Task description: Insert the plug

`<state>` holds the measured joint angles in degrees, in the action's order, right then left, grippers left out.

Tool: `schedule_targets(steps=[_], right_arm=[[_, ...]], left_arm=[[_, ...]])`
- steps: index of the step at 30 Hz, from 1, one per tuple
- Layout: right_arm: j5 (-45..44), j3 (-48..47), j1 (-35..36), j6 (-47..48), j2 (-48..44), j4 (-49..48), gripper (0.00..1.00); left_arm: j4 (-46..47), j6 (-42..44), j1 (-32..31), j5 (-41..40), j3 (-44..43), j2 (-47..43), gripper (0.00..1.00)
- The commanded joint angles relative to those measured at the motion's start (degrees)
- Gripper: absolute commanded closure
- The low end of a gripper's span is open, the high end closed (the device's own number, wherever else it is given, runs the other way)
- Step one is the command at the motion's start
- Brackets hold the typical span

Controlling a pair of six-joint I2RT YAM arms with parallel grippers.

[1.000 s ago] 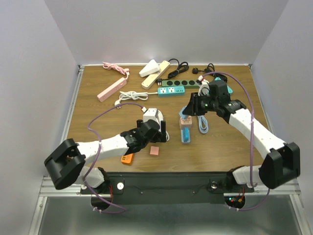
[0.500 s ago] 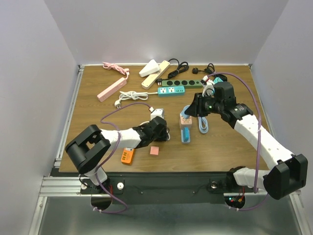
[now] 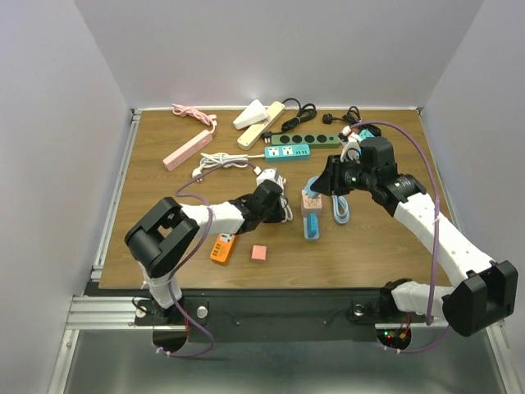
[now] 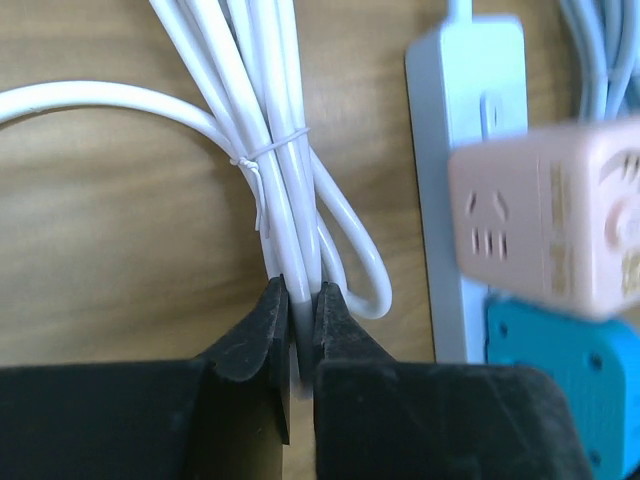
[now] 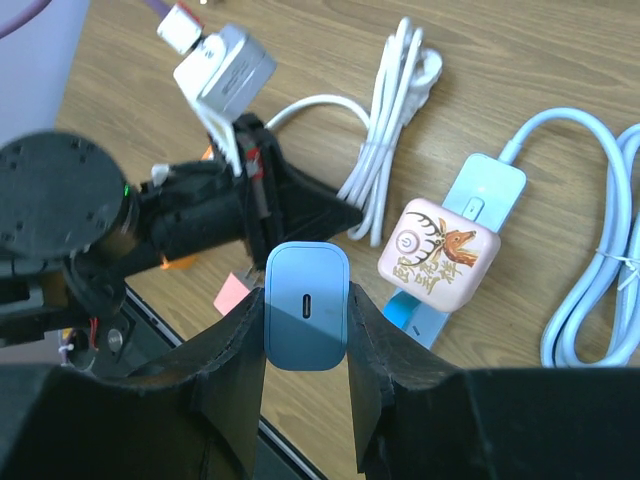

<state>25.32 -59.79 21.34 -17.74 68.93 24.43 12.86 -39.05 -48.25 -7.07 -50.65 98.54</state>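
The blue charger (image 5: 307, 318) is clamped between the two fingers of your right gripper (image 5: 306, 296), whose jaws are closed snugly on its sides. Its small oval port faces the wrist camera. It hangs above the table (image 3: 164, 193), right of centre, close to the pink cube adapter (image 5: 440, 255) seated on the light-blue power strip (image 5: 487, 185).

You get that grip best from the right wrist view. From the top camera much of the charger shows at the fingertips, and you see the arm reaching in from the right toward the cube.

Your left gripper (image 4: 297, 300) is pinched fully together on a strand of the white cable bundle (image 4: 265, 110), close to the thin tie (image 4: 270, 150) that binds it. Only the left wrist view shows that pinch. The top view gives you the left arm lying low across the table to the bundle, just left of the strip.

A light-blue cable (image 3: 341, 209) lies coiled right of the strip. Toward the near edge sit an orange block (image 3: 220, 248) and a small pink square (image 3: 259, 253). Along the far side lie a pink strip (image 3: 187, 150), a teal strip (image 3: 287, 152), a dark green strip (image 3: 305, 139) and a cream strip (image 3: 262, 125).
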Motion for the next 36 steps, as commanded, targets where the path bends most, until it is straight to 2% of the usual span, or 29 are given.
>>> schedule_targets(steps=[1, 10, 13, 17, 21, 23, 25, 28, 31, 36], right_arm=[[-1.8, 0.0, -0.4, 0.2, -2.0, -1.5, 1.0], [-3.4, 0.7, -0.4, 0.1, -2.8, -0.4, 1.0], [-3.6, 1.3, -0.4, -0.5, -4.1, 0.1, 0.99], [-4.2, 2.1, -0.4, -1.2, -4.9, 0.3, 1.0], [-4.7, 1.9, -0.4, -1.6, -4.9, 0.9, 1.0], [-5.0, 1.1, -0.4, -1.6, -5.0, 1.5, 1.0], [-5.3, 0.4, -0.4, -1.5, -5.0, 1.9, 1.0], [-5.4, -0.8, -0.4, -1.4, -4.7, 2.5, 1.0], [-5.2, -1.6, -0.3, -1.5, -4.3, 2.7, 1.0], [-5.1, -1.6, -0.4, -1.6, -4.4, 2.9, 1.0]], left_arm=[[3.1, 0.8, 2.4, 2.2, -7.0, 3.8, 1.0], [3.5, -0.8, 4.7, 5.6, -23.9, 16.4, 1.0], [3.7, -0.9, 4.9, 2.9, -26.9, 18.5, 1.0], [3.8, -1.1, 5.2, 3.3, -30.8, 20.9, 1.0], [6.8, -2.2, 5.2, 5.8, -29.4, 18.4, 0.65], [8.5, -1.9, 5.2, 5.9, -26.1, 14.9, 0.22], [9.6, -0.8, 5.3, 5.6, -23.5, 12.2, 0.02], [10.1, 0.8, 5.5, 5.8, -18.6, 6.4, 0.01], [10.0, 2.7, 5.6, 3.5, -10.1, -1.2, 0.01], [6.7, 3.4, 5.9, -10.6, 1.9, -17.5, 0.01]])
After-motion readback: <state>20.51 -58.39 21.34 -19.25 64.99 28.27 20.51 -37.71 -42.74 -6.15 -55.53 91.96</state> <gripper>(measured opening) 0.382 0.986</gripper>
